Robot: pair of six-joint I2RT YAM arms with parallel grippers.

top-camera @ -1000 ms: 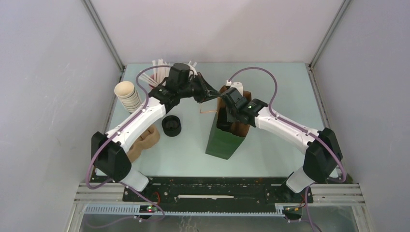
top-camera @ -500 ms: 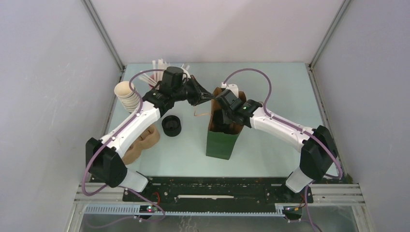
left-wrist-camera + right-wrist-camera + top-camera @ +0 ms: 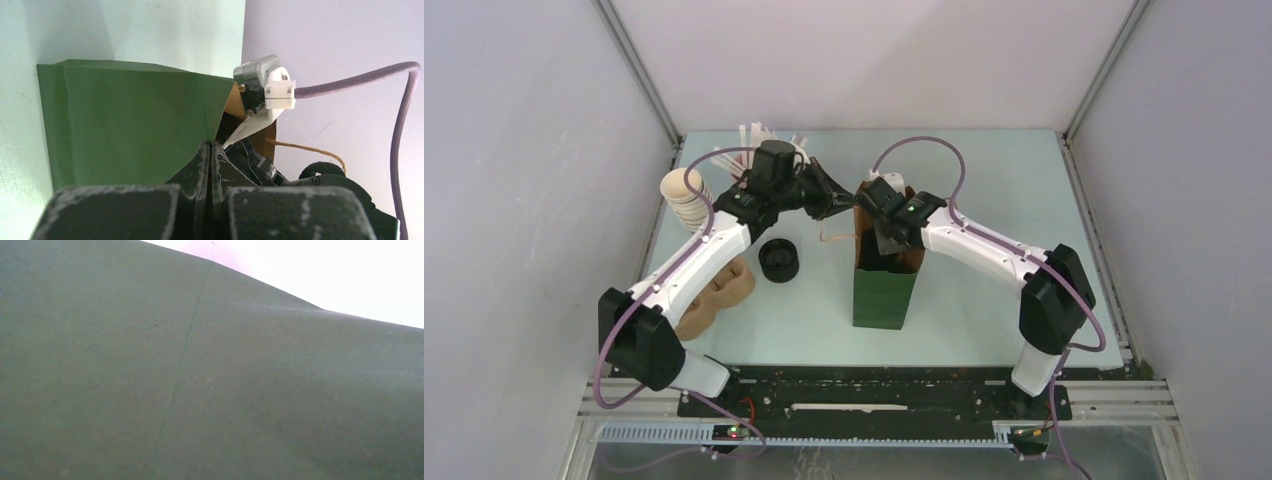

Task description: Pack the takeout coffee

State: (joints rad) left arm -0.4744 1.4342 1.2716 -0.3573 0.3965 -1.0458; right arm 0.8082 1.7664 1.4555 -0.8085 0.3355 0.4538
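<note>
At the middle of the table (image 3: 984, 170) a green bag (image 3: 882, 295) stands upright with its mouth open and its brown inside showing. The left gripper (image 3: 210, 148) is pressed together on the far left edge of the bag's rim, with the green paper pinched between its fingers. A tan handle (image 3: 832, 236) hangs just below that grip. The right gripper (image 3: 885, 243) reaches down into the mouth from the right. Its fingers are hidden inside, slightly apart, and I cannot tell whether something is between them. Green paper with a fold line fills the right wrist view. The coffee is hidden in every view, and I cannot tell whether it sits inside the bag. Left of the bag are black lids (image 3: 778, 260), a brown carrier (image 3: 724, 290), lidless cups (image 3: 686, 195) and white straws (image 3: 754, 140).
</note>
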